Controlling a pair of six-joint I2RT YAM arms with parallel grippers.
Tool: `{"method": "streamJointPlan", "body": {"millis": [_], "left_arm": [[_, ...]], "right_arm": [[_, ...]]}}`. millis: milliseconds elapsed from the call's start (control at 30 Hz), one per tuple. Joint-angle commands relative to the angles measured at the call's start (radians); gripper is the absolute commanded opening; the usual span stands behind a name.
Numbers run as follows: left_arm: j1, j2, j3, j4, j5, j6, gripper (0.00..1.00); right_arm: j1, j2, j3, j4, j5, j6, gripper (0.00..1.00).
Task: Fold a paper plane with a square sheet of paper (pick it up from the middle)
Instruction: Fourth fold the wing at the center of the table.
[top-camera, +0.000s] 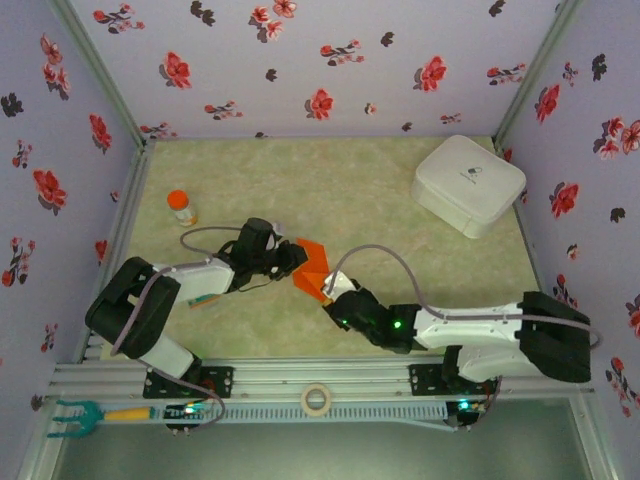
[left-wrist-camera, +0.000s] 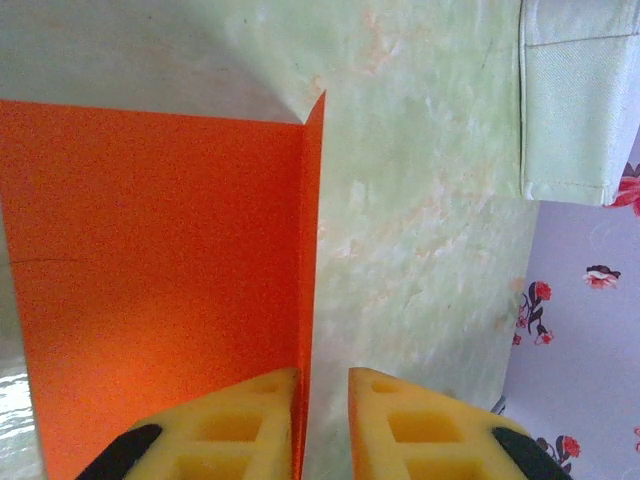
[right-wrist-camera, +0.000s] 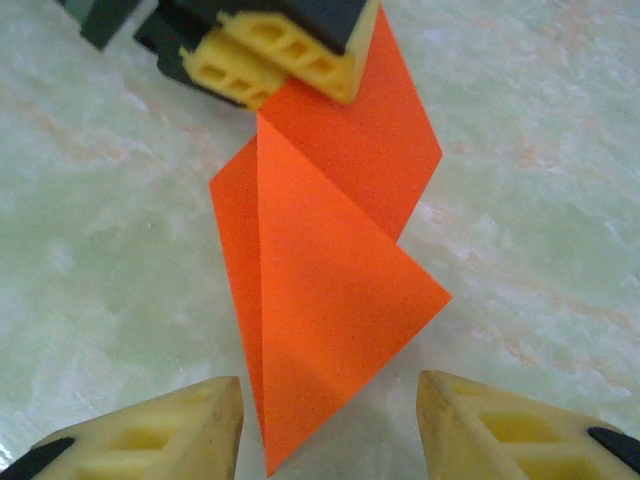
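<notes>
While the left tool (left-wrist-camera: 322, 372) has its two yellow fingers (left-wrist-camera: 250, 410) slightly parted, an upright flap of the square sheet of paper (left-wrist-camera: 160, 270) runs down into the gap between them. The flap hugs the finger on the left of that wrist view, and a sliver of space shows before the other finger. The rest of the orange-red sheet spreads out to that same side of the tool, over the pale green table (left-wrist-camera: 420, 200).

Seen from the right wrist, the right tool (right-wrist-camera: 328, 385) stands wide apart. A pointed corner of the creased paper reaches down between its fingers, and neither finger presses on it. Ahead of this tool the paper rises in folded triangular panels, with the left tool's fingers at its far corner.

From above, the two tools meet the paper from opposite sides. A white case (top-camera: 468, 183) lies well beyond the right tool, and an orange-capped bottle (top-camera: 181, 207) stands apart on the left tool's outer side.
</notes>
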Motion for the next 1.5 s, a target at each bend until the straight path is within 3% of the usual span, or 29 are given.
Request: {"method": "streamJointPlan", "body": {"millis": [0,200,667,1167,1467], "left_arm": [[-0.002,0.003,0.019,0.007,0.014,0.011,0.2],[-0.002,0.004,0.02,0.004,0.019,0.011,0.22],[-0.003,0.004,0.022,0.005,0.024,0.004,0.21],[-0.003,-0.002,0.022,0.001,0.021,0.003,0.21],[-0.002,-0.018,0.02,-0.015,0.006,0.006,0.22]], "right_arm": [[0.019,0.062,0.044,0.046,0.055,-0.062,0.51],[0.025,0.192,0.051,0.173,0.119,-0.08,0.5],[0.021,0.406,0.107,0.228,0.24,-0.088,0.46],[-0.013,0.371,0.074,0.255,0.16,-0.025,0.21],[-0.03,0.368,0.071,0.252,0.094,0.0,0.11]]}}
